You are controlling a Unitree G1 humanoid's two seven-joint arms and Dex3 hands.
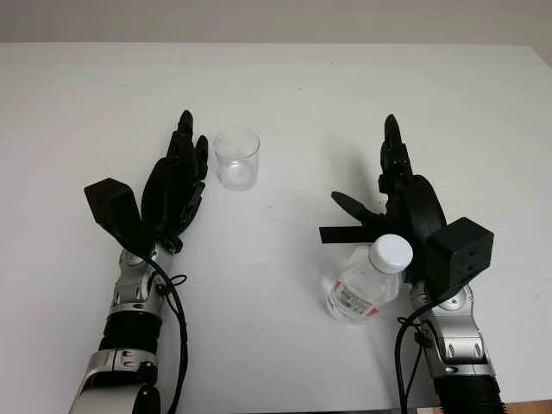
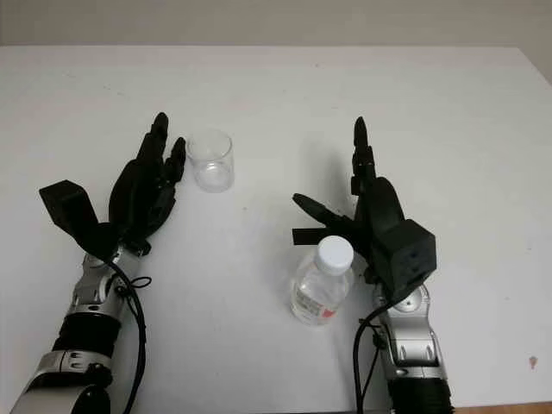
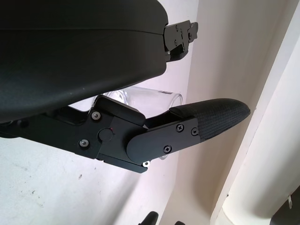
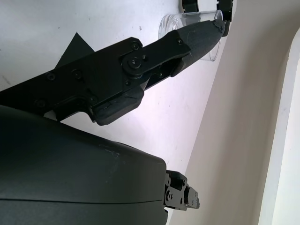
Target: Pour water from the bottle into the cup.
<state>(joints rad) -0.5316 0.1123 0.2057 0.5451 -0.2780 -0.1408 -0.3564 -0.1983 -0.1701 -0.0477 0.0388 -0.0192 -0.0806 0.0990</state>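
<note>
A clear, empty plastic cup (image 1: pixel 236 159) stands upright on the white table, left of centre. My left hand (image 1: pixel 191 148) is open just to the left of the cup, with its fingertips level with it. The cup (image 3: pixel 145 97) shows behind a left finger (image 3: pixel 211 119) in the left wrist view. A clear water bottle (image 1: pixel 362 286) with a white cap (image 1: pixel 392 252) and a red-and-white label stands upright near the front right. My right hand (image 1: pixel 373 177) is open, its palm just behind and to the right of the bottle and its fingers pointing past it. The cup (image 4: pixel 187 21) also lies far off in the right wrist view.
The white table (image 1: pixel 285 86) runs back to a pale wall. Its front edge lies close below the bottle. A bare stretch of table separates the cup from the bottle.
</note>
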